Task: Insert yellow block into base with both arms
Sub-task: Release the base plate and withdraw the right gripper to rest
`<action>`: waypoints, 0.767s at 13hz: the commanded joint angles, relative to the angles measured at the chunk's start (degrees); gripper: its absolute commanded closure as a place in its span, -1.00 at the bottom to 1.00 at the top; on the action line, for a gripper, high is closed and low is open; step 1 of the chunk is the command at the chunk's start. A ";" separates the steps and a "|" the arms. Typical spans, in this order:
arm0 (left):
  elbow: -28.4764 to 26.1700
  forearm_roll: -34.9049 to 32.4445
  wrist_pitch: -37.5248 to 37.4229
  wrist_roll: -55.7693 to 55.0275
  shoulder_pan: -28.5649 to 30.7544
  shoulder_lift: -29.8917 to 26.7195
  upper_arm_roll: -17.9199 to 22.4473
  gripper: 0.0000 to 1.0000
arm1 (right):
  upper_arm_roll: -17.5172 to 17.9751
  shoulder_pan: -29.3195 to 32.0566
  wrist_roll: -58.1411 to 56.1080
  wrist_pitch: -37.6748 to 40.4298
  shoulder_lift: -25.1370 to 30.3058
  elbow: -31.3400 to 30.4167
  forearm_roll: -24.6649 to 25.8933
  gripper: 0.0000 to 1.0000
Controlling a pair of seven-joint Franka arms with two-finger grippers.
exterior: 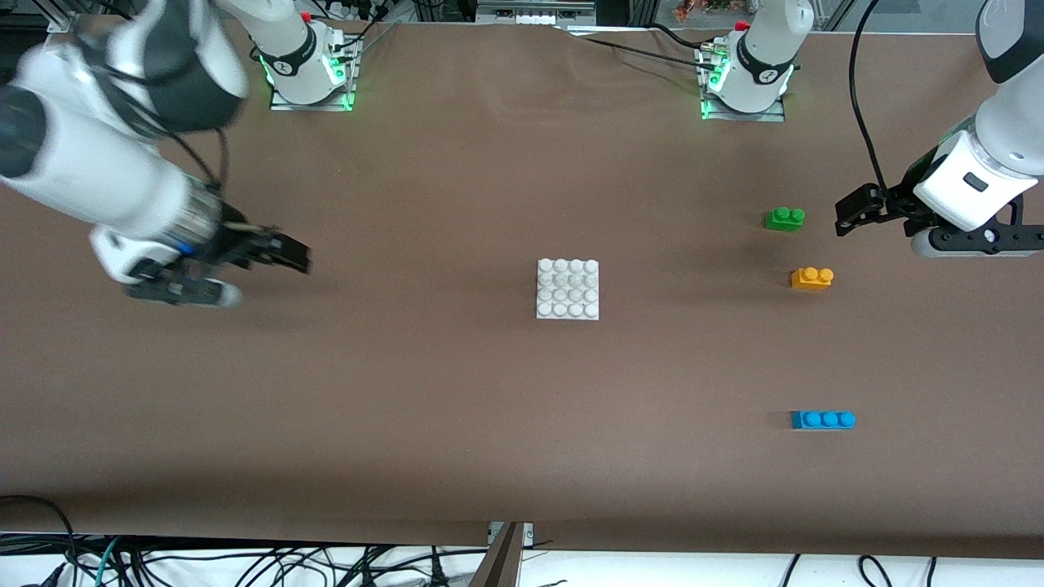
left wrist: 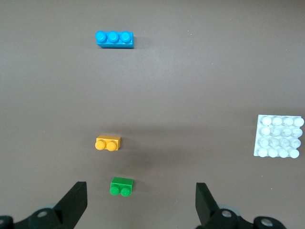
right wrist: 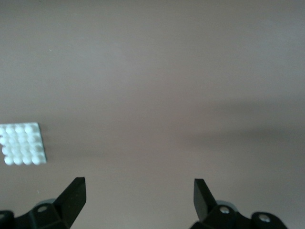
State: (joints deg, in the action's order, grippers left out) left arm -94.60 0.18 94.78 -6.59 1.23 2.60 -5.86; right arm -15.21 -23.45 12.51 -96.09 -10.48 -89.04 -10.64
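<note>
The yellow block [exterior: 811, 278] [left wrist: 108, 143] lies on the brown table toward the left arm's end, studs up, with nothing touching it. The white base [exterior: 568, 289] [left wrist: 279, 137] [right wrist: 21, 143] sits flat at the table's middle. My left gripper [exterior: 848, 214] [left wrist: 140, 195] hangs open over the table just past the green brick, holding nothing. Over bare table at the right arm's end, my right gripper [exterior: 294, 254] [right wrist: 138, 191] is also open and holds nothing.
A green two-stud brick [exterior: 785, 218] [left wrist: 122, 186] lies a little farther from the front camera than the yellow block. A blue three-stud brick [exterior: 822, 420] [left wrist: 114, 38] lies nearer to that camera. The arm bases stand along the table's back edge.
</note>
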 commanded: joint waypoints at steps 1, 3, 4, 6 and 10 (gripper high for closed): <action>0.20 0.79 -0.83 -0.09 0.26 -0.49 -0.12 -1.00 | 2.46 5.50 -3.71 3.87 5.37 -2.90 2.01 -1.00; 0.03 0.79 -0.91 -0.09 0.26 -0.49 -0.03 -1.00 | 7.36 11.90 -3.98 7.38 7.75 -2.81 3.34 -1.00; 0.03 0.79 -1.44 -0.09 0.26 -0.49 -0.03 -1.00 | 9.65 14.46 -4.86 7.84 8.71 -2.90 4.12 -1.00; -0.06 0.79 -2.23 -0.62 0.26 -0.49 -0.03 -1.00 | 9.59 15.19 -6.53 8.89 9.33 -2.81 4.48 -1.00; -0.15 0.88 -2.23 -0.70 0.26 0.04 -0.03 -1.00 | 9.32 15.10 -8.46 9.43 8.90 -2.28 5.88 -1.00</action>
State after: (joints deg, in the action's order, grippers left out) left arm -94.76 0.18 93.21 -6.59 1.24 2.80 -5.84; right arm -7.00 -9.35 6.00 -86.81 -2.66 -90.21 -6.40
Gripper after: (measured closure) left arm 0.000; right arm 0.000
